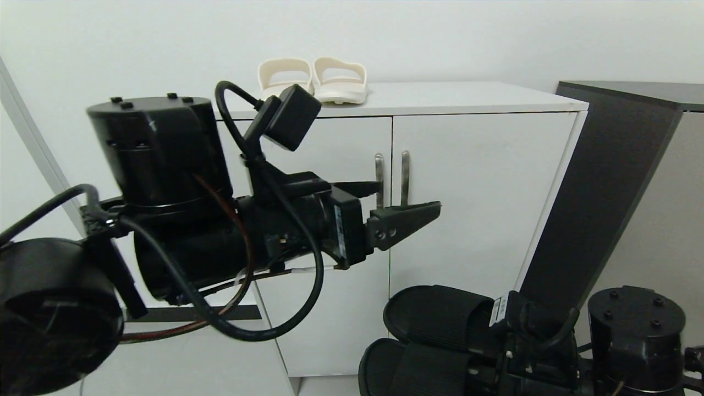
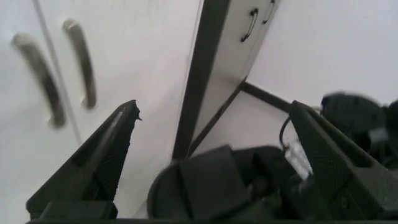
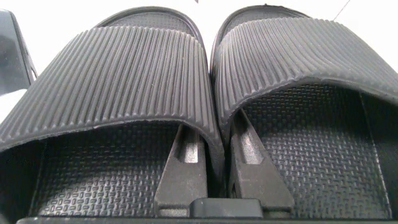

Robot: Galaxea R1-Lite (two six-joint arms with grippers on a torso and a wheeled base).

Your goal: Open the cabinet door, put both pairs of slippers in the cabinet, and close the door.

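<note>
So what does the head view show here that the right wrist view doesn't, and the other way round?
Head view: white slippers on the cabinet top, both doors shut, left gripper open by the handles. Right wrist view: right gripper clamping the black slippers' adjoining inner walls, fingers under the straps. Both: the black slippers.

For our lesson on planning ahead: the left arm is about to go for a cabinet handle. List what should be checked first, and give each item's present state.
1. Jaws of the left gripper open: ok.
2. One of the handles between those jaws: not ok; both lie outside the gap.
3. Swing path of the right door free: cannot tell; the black slippers are held low in front of it.
4. Hold of the right gripper on the black slippers: ok; jaws shut on their adjoining inner walls.
5. White slippers settled on the cabinet top: ok, side by side.
</note>
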